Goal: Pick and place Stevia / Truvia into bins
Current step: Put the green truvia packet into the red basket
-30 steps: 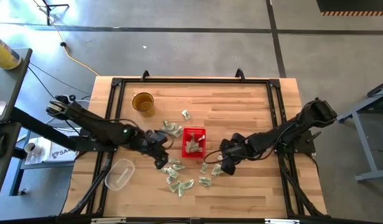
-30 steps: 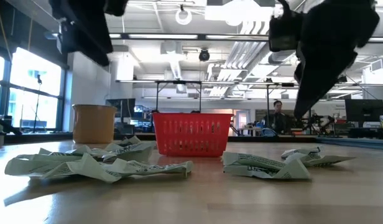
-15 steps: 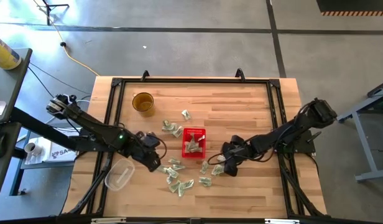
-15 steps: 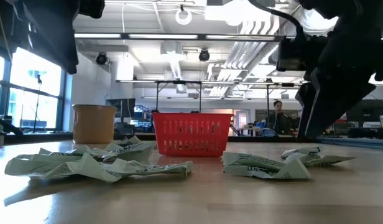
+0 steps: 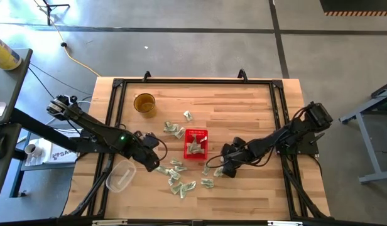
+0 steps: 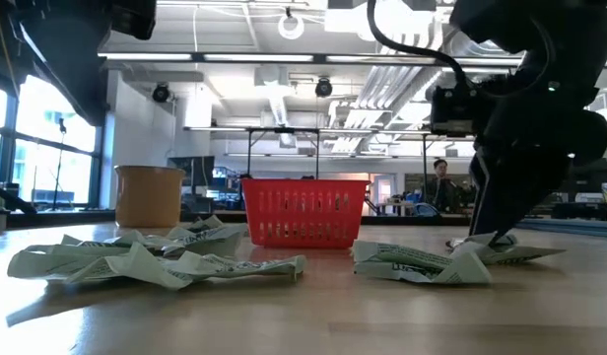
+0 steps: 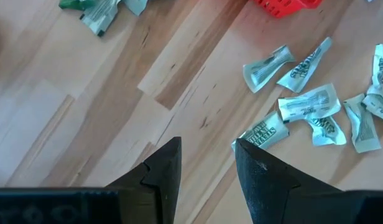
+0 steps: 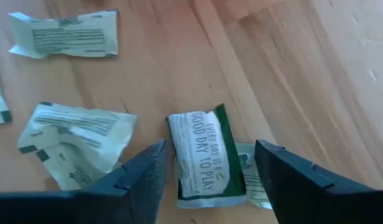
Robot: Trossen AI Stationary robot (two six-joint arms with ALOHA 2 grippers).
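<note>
Several pale green and white sachets (image 5: 181, 179) lie flat on the wood, near and left of the red meshed basket (image 5: 195, 144), which holds a few more. My right gripper (image 5: 217, 168) is open and low over the sachets to the right of and nearer than the basket. In the right wrist view its fingers (image 8: 207, 180) stand on either side of one green-edged sachet (image 8: 204, 155). My left gripper (image 5: 154, 162) is open above bare wood, left of the near pile. One sachet (image 7: 263, 134) lies just beyond its fingers (image 7: 207, 171).
A round amber cup (image 5: 144, 103) stands toward the far left of the table. A clear plastic tub (image 5: 120, 176) lies near the left edge, close to my left arm. A few sachets (image 5: 174, 130) lie beyond and left of the basket. A black frame (image 5: 193, 81) rims the table.
My left gripper has drawn back from beside the basket to the left. My right gripper has come down until its fingertips are at table height around one sachet.
</note>
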